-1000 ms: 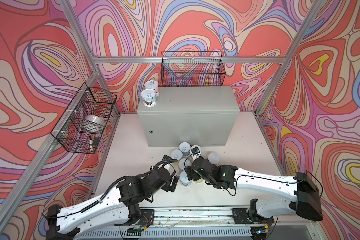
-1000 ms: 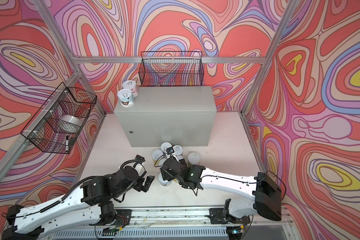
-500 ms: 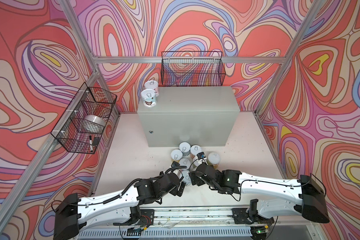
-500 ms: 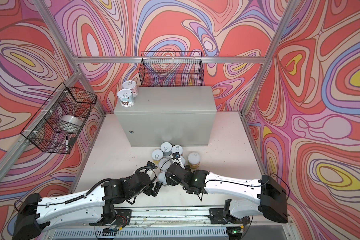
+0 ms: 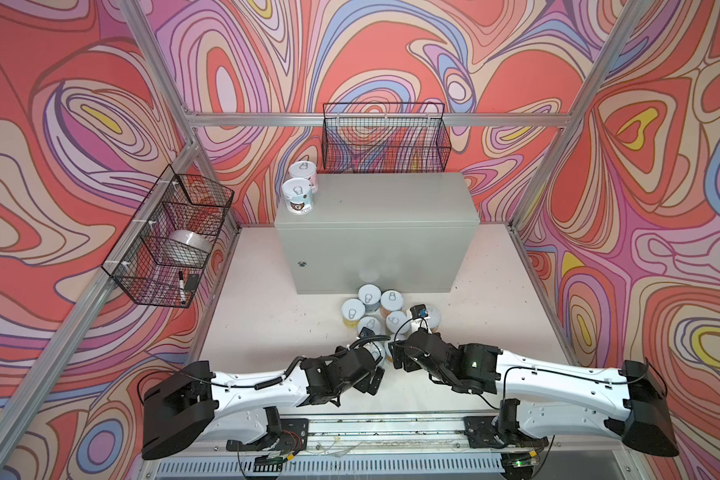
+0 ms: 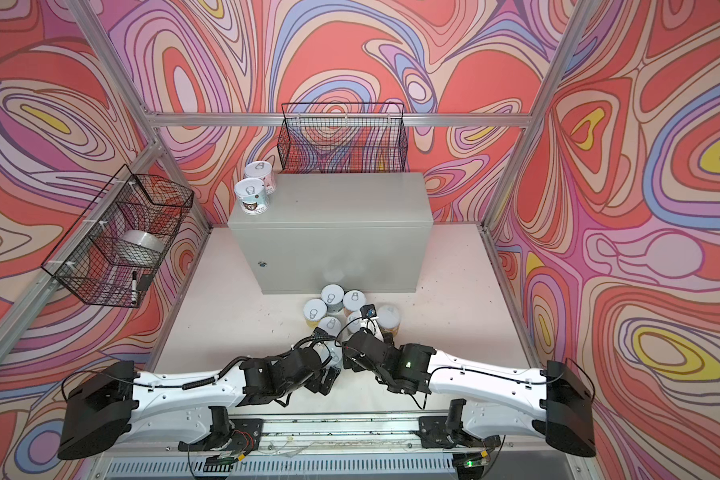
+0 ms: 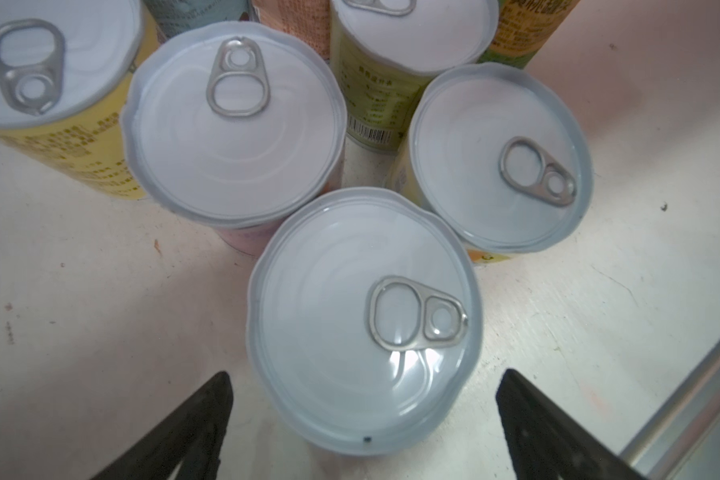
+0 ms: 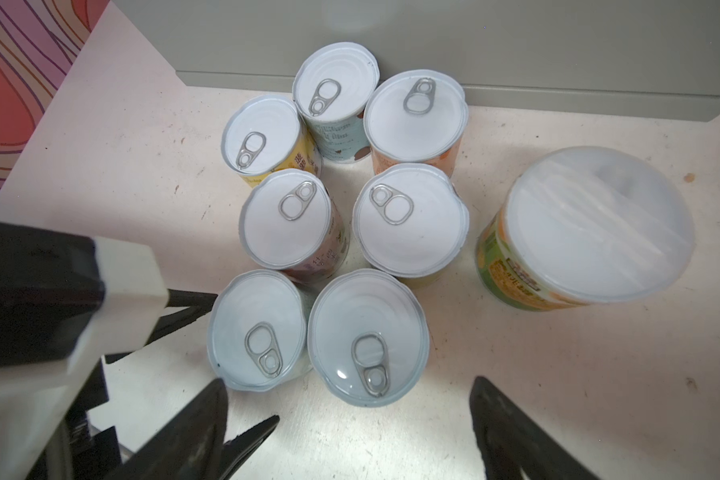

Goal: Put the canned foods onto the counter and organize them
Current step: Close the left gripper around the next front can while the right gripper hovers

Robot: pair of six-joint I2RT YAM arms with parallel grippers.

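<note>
Left wrist view: arms just moved in; L fingers (image 7: 192, 432) wide, flanking silver-lidded pull-tab can (image 7: 364, 320) lower centre; R fingers (image 8: 512, 432) wide; pickup next.

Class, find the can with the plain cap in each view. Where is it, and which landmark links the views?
In a top view: plain-capped can, right end of the group before the counter.
In a top view: same place.
Left wrist: only a strip of its label, beyond the pull-tab cans.
Right wrist: whole, apart from them.
Landmark: the pull-tab cans.
</note>
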